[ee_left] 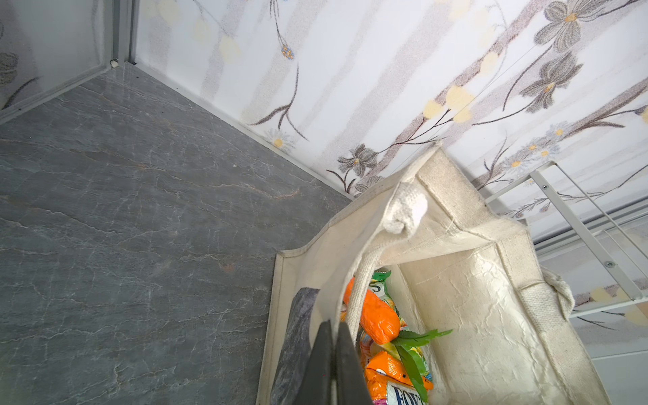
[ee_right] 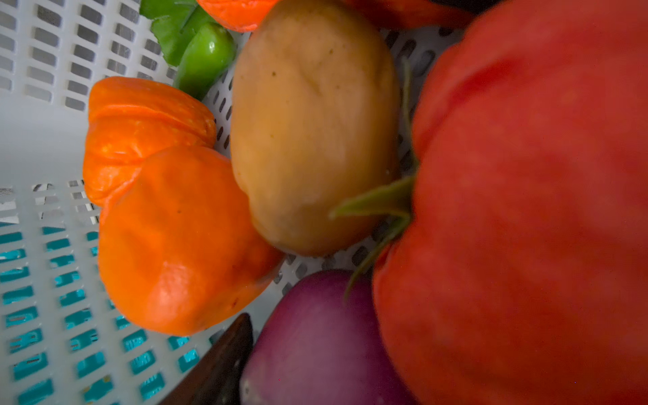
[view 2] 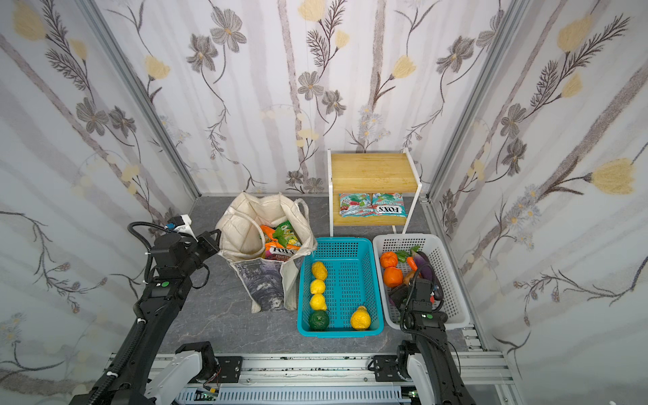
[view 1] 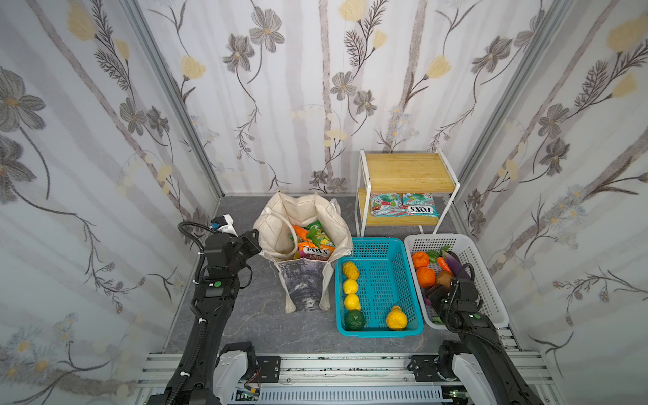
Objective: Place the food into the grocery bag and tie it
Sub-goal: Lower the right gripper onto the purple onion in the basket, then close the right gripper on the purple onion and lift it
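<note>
The grocery bag (view 1: 277, 224) stands open on the grey surface (view 1: 252, 315) left of centre in both top views, its printed panel facing the lower edge of the frame. Candy packets (view 1: 315, 252) and an orange carrot (ee_left: 375, 315) lie inside. The left gripper (view 1: 257, 235) sits at the bag's left rim. In the left wrist view its fingers (ee_left: 321, 361) are pressed together on that rim, with the strap (ee_left: 361, 280) running down to them. To the right, a teal basket (view 1: 385, 280) holds yellow fruit. Beyond it is a white basket (view 1: 487, 280), where the right gripper (view 1: 434, 292) dips among the vegetables. The right wrist view shows only one dark finger (ee_right: 228, 350), beside a purple vegetable (ee_right: 315, 333) and near a red tomato (ee_right: 526, 210), a potato (ee_right: 312, 122) and oranges (ee_right: 175, 245). I cannot tell how wide those fingers stand or whether they hold anything.
</note>
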`<state>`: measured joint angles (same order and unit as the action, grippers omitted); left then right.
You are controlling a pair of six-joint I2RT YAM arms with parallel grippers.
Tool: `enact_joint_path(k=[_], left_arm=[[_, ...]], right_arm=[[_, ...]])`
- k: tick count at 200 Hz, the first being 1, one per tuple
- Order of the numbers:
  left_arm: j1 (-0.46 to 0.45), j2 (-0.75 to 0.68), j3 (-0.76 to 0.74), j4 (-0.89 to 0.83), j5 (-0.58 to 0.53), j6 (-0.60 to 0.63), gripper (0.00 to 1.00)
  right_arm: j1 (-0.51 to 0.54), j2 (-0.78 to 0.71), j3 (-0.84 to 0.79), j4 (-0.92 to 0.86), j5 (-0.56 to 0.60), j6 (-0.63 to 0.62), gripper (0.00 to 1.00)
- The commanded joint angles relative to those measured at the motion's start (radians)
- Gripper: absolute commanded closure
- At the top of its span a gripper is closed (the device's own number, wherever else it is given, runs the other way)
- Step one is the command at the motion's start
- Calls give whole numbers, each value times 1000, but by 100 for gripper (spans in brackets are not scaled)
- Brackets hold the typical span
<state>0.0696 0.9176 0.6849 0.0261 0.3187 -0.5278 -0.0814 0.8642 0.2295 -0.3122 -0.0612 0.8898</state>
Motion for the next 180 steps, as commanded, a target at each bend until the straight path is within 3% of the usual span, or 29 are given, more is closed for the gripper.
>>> enact_joint_path(k=[1,84,129,152,180], left_arm=[[1,2,7,28,11,-6,100],[1,-2,5,29,12,-7,100],[6,3,5,29,10,-9,100],[13,0,4,29,10,-14,100],[16,-4,1,31,11,-15,100]], right_arm=[[-1,-22,-3,30,-6,12,38],[-1,-160,99,-57,-85,1,44],[-1,-159,216,-104,-87,-125,44],[-1,-185,276,-79,-149,-176,46],[2,-232,288,33,-253,-150,49]])
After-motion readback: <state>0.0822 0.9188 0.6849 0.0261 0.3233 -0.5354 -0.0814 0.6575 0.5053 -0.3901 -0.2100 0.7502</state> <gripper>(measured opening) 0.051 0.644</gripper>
